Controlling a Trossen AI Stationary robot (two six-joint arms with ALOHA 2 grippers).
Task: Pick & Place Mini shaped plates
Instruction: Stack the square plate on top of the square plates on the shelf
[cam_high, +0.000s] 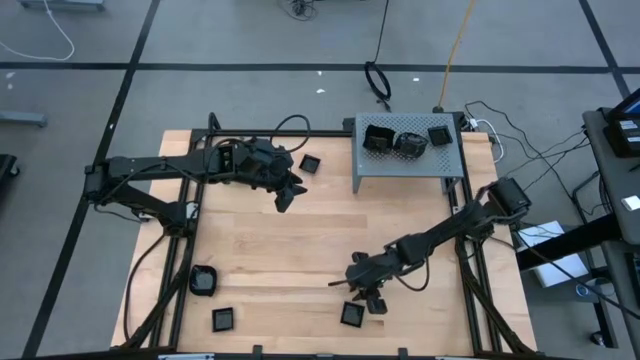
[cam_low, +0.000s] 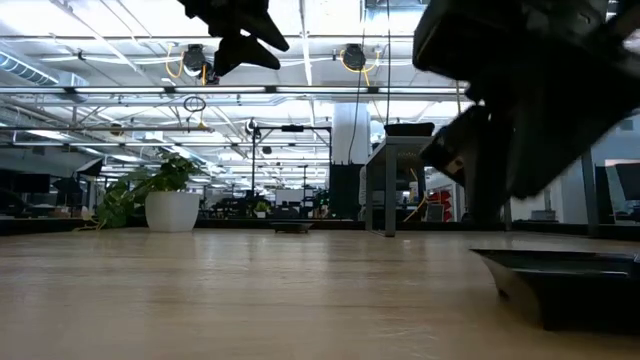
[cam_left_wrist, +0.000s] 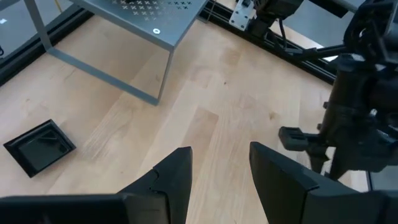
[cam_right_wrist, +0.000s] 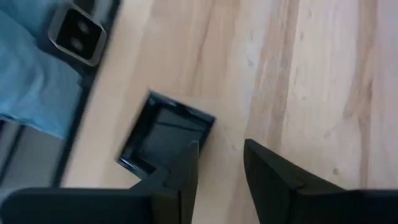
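Note:
Several mini shaped plates, small and glossy black, are spread about. Three sit on the grey perforated box (cam_high: 408, 165). One square plate (cam_high: 310, 163) lies flat near my left gripper (cam_high: 287, 195), which hovers open (cam_left_wrist: 217, 174) high over the table's far left part. Another square plate (cam_high: 352, 314) lies flat near the front edge. My right gripper (cam_high: 371, 299) hangs open just above and beside it (cam_right_wrist: 217, 168), slanting down, with one finger (cam_right_wrist: 186, 165) over the plate's corner (cam_right_wrist: 165, 134). In the low view that plate (cam_low: 570, 285) shows clear space below the gripper.
A rounded plate (cam_high: 203, 281) and a square one (cam_high: 223, 319) lie at the front left corner. The table's black frame rails (cam_high: 470, 270) run along both sides. Bare wood lies open in the middle of the table (cam_high: 320, 240).

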